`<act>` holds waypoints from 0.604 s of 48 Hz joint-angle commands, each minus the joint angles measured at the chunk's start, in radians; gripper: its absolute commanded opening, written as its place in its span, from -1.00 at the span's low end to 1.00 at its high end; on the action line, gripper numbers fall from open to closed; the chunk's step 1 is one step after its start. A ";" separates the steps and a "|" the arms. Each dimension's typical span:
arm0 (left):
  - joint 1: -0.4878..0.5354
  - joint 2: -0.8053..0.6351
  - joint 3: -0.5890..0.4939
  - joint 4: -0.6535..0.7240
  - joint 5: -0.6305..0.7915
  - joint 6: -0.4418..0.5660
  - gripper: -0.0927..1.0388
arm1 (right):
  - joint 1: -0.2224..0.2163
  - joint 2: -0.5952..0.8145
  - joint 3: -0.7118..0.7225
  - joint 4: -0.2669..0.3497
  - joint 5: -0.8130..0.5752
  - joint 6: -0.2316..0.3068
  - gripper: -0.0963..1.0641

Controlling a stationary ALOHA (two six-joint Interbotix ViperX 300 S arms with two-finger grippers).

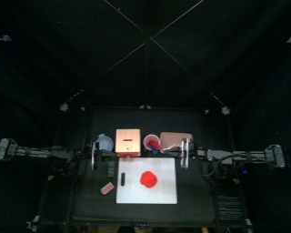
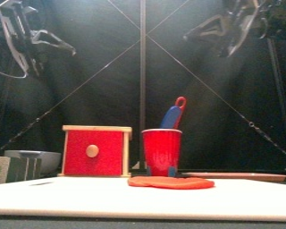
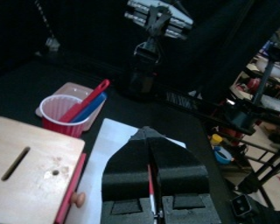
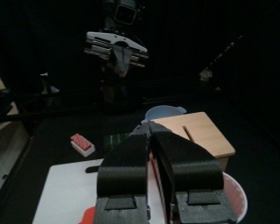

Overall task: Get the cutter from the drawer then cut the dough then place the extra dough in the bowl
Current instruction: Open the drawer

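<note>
Black table (image 1: 94, 209), curtained booth | cutter: unseen, presumably behind shut red drawer front (image 2: 76, 163), below and inward of left gripper (image 3: 150, 133) | both jaw pairs closed, empty; right gripper (image 4: 154, 131) aloft | likely light, rigid: pull knob (image 2: 93, 150), then grasp wire handle
</note>
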 commanded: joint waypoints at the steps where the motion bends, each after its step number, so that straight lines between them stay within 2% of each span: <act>1: -0.028 0.012 -0.009 -0.156 -0.002 0.000 0.10 | -0.026 0.127 -0.117 0.000 -0.009 0.005 -0.75; 7: -0.061 0.026 -0.009 -0.305 0.005 0.000 0.42 | -0.049 0.265 -0.206 -0.002 -0.008 0.003 -0.75; 14: -0.086 0.077 0.005 -0.442 0.009 0.000 0.68 | -0.058 0.390 -0.296 0.000 0.005 0.002 -0.75; 24: -0.086 0.183 0.005 -0.629 -0.008 0.000 0.70 | -0.071 0.497 -0.410 -0.002 0.083 0.005 -0.75; 29: -0.086 0.235 -0.006 -0.672 -0.043 0.000 0.70 | -0.086 0.543 -0.474 -0.002 0.158 0.005 -0.75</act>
